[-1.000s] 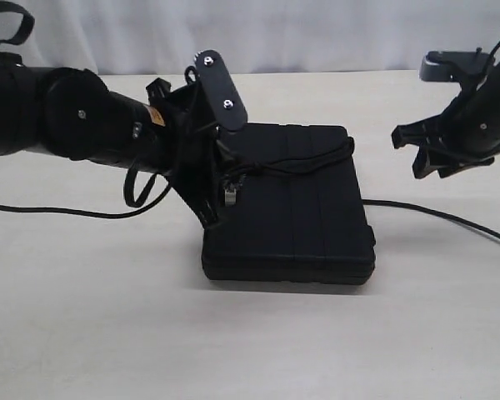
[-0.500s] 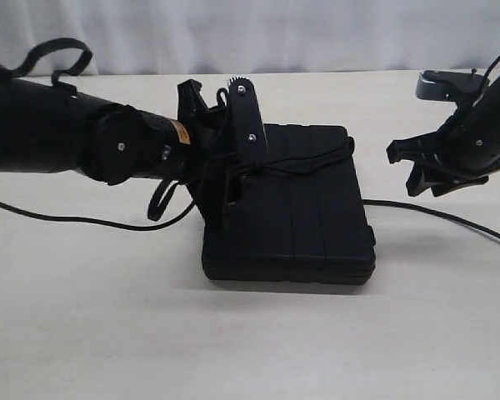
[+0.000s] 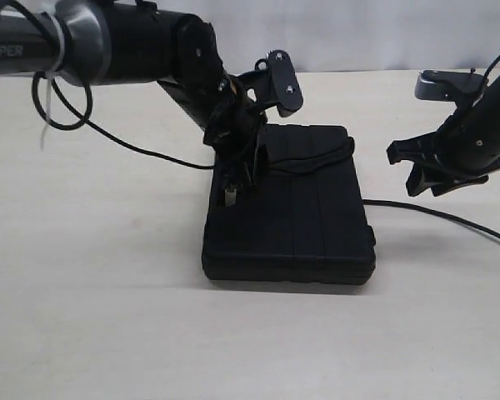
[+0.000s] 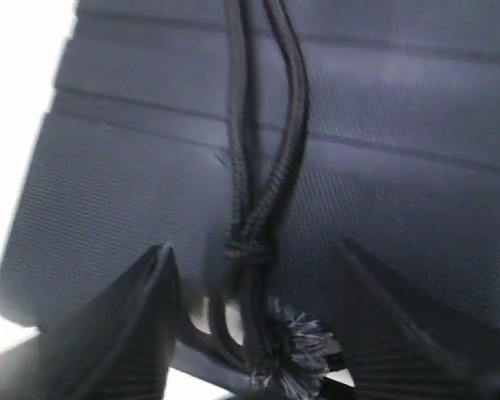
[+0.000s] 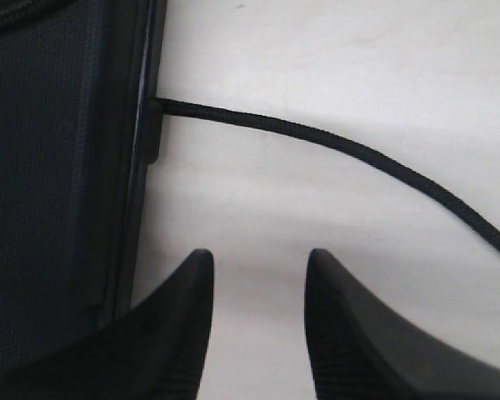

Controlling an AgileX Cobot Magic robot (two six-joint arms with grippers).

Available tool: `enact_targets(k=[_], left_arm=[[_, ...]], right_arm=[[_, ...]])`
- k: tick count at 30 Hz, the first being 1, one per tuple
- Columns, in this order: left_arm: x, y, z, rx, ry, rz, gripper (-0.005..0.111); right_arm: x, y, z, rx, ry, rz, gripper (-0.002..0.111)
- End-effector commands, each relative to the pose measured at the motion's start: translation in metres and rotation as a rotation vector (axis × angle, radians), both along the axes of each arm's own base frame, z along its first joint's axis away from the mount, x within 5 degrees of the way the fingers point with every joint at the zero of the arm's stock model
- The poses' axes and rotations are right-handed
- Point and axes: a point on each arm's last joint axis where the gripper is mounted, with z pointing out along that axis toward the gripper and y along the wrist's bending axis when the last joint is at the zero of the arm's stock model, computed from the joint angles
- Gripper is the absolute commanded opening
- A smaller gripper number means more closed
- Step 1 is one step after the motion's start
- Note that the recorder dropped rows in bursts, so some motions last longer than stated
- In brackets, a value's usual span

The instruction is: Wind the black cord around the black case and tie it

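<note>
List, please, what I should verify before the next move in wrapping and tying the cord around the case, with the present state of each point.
1. The left pincer is open; the cord runs between its fingers unclamped: ok.
2. The black cord lies doubled across the ribbed lid of the black case, with a knot near its frayed end: ok.
3. The right pincer is open and empty: ok.
4. The free run of cord comes out at the case's side and lies on the table, ahead of the right pincer: ok.
5. The cord passes under the case: cannot tell.
6. The knot is tight enough: cannot tell.
</note>
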Motion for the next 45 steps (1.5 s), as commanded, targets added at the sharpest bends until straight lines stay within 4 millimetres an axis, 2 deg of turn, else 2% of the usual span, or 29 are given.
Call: enact_targets(k=[1,5,9,11,12,14,15,17,19,21,22,23,26,27,28,31,34,39,45], left_arm=[[0.006,-0.001,-0.014,0.032,-0.025,-0.035,0.051],[0.005,-0.006,-0.012,-0.014,-0.015,-0.06,0.051],[0.003,-0.009,-0.022,-0.012,0.007,-0.118,0.05],[0.006,-0.01,-0.024,-0.021,-0.024,-0.11,0.036],[0.007,-0.009,-0.024,-0.016,-0.037,-0.114,0.023],[0.008,-0.007,-0.024,0.023,-0.063,-0.142,0.004],[0.009,-0.007,-0.024,0.031,-0.077,-0.148,0.0],[0.013,-0.008,-0.021,0.01,-0.124,-0.138,0.0],[0.016,-0.011,-0.005,-0.059,-0.184,-0.095,0.0],[0.012,-0.013,0.019,-0.163,-0.181,-0.037,0.0],[0.01,-0.012,0.033,-0.215,-0.175,-0.01,0.0],[0.008,-0.012,0.039,-0.235,-0.176,-0.002,0.0],[0.004,-0.012,0.046,-0.26,-0.145,0.0,0.0],[0.002,-0.012,0.045,-0.252,-0.126,-0.008,0.0],[0.0,-0.012,0.043,-0.243,-0.106,-0.014,0.0],[-0.006,-0.011,0.039,-0.2,-0.051,-0.071,0.0],[-0.007,-0.009,0.038,-0.175,-0.047,-0.112,0.0],[-0.007,-0.008,0.037,-0.172,-0.043,-0.114,0.0],[-0.008,-0.008,0.037,-0.169,-0.034,-0.118,0.0]], right_arm=[[0.0,-0.001,0.002,-0.014,-0.028,0.01,0.036],[0.002,-0.008,0.002,-0.04,-0.048,-0.013,0.036],[0.002,-0.021,0.001,-0.044,-0.039,-0.058,0.036],[0.001,-0.023,0.001,-0.063,-0.022,-0.046,0.036],[0.0,-0.023,0.001,-0.064,-0.017,-0.045,0.035],[0.0,-0.023,0.001,-0.064,-0.017,-0.045,0.035],[0.0,-0.023,0.001,-0.064,-0.017,-0.045,0.035],[0.0,-0.024,0.0,-0.086,-0.018,-0.031,0.035],[0.0,-0.029,0.0,-0.132,-0.016,-0.042,0.035],[0.0,-0.047,0.001,-0.175,-0.019,-0.146,0.035],[-0.002,-0.062,0.001,-0.177,-0.018,-0.192,0.035],[-0.003,-0.07,0.001,-0.177,-0.015,-0.216,0.035],[-0.007,-0.099,-0.002,-0.175,-0.005,-0.297,0.035],[-0.008,-0.105,-0.006,-0.174,0.007,-0.249,0.035],[-0.008,-0.108,-0.009,-0.171,0.018,-0.219,0.035],[-0.007,-0.102,-0.018,-0.161,0.047,0.05,0.036],[-0.003,-0.093,-0.019,-0.134,0.011,0.199,0.041],[0.004,-0.089,-0.026,-0.149,-0.033,0.288,0.048],[0.01,-0.098,-0.063,-0.203,0.054,0.289,0.047]])
